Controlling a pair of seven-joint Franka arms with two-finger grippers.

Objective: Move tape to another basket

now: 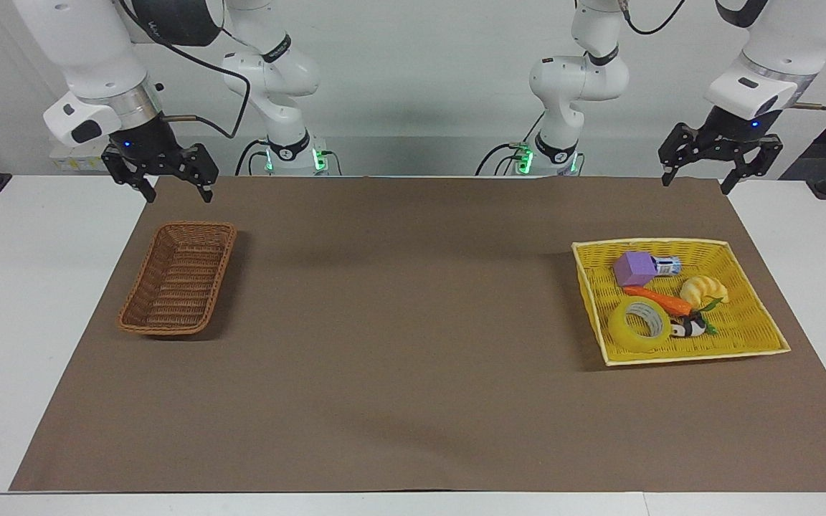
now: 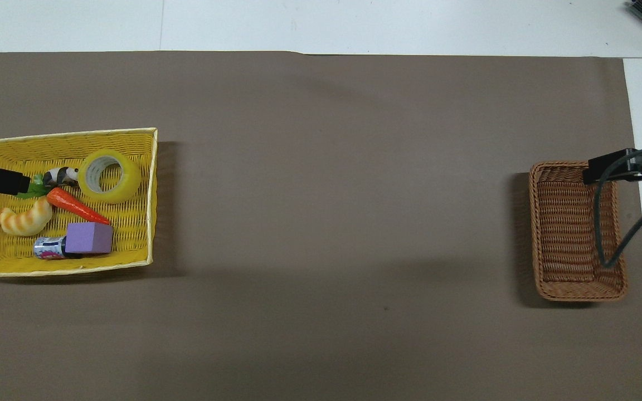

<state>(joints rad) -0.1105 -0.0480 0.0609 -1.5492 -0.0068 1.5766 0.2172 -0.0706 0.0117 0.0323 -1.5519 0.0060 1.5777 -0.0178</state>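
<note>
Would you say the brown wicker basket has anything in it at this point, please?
Empty. The brown basket shows only bare weave inside in both views; the tape lies in the yellow basket.

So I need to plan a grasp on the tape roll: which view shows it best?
The overhead view: the tape shows as a full ring with its open core, lying flat in the yellow basket beside the panda toy and carrot. The facing view shows it slantwise, revealing its side wall.
</note>
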